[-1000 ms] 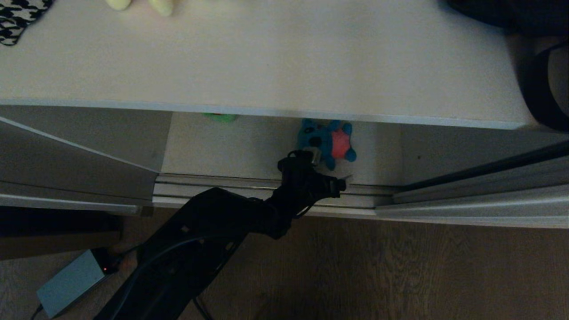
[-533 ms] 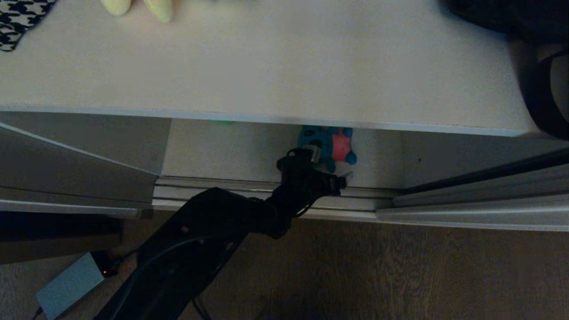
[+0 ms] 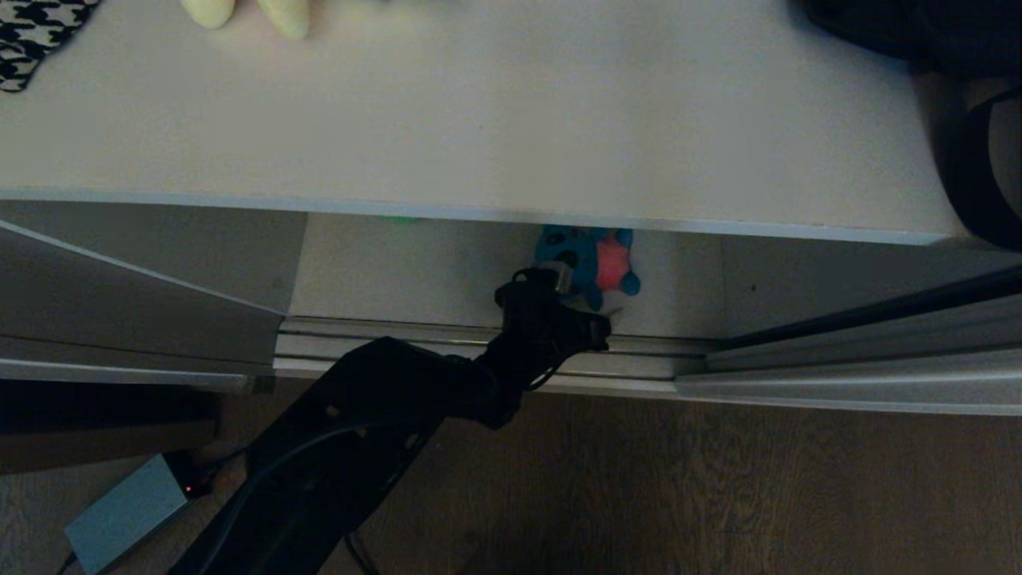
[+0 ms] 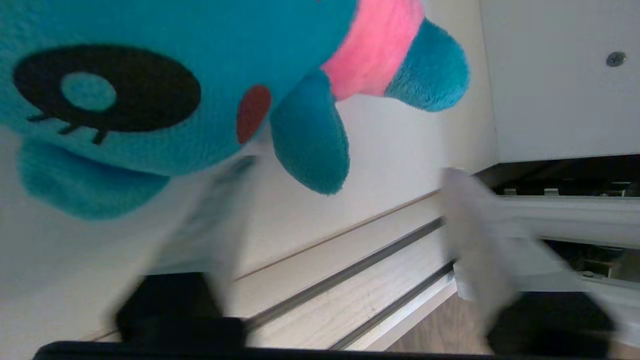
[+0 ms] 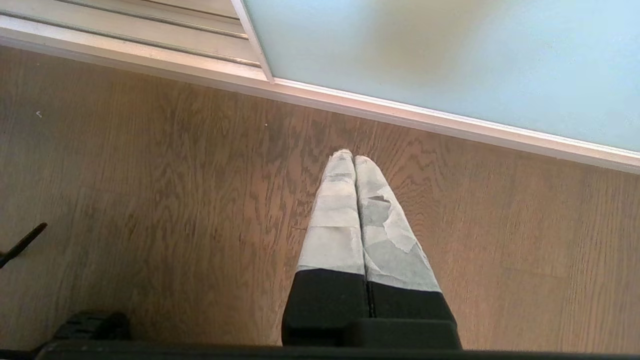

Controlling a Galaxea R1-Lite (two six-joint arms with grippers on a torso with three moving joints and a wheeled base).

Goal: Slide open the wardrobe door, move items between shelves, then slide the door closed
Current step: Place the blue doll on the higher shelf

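A blue plush toy (image 3: 587,257) with a pink back lies on the lower shelf (image 3: 399,271), half hidden under the front edge of the upper shelf (image 3: 519,120). My left gripper (image 3: 589,302) reaches in over the door track, just in front of the toy. In the left wrist view the blue toy (image 4: 150,85) fills the upper left of the picture. The left gripper (image 4: 345,200) is open, its fingers (image 4: 475,235) blurred and apart, with one toy leg hanging between them. A pale yellow plush toy (image 3: 247,12) sits at the back of the upper shelf. The right gripper (image 5: 350,157) is shut over the wood floor beside the frosted sliding wardrobe door (image 5: 450,65).
A houndstooth cloth (image 3: 32,40) and a dark bag (image 3: 902,24) lie on the upper shelf's far corners, with a black strap (image 3: 974,160) at its right end. Something green (image 3: 399,217) peeks out under the shelf edge. A grey box (image 3: 124,511) with a cable lies on the floor.
The whole view shifted slightly a second ago, so the camera moved. The left gripper's fingers have come closer together around the toy's leg. The arm has stayed in place.
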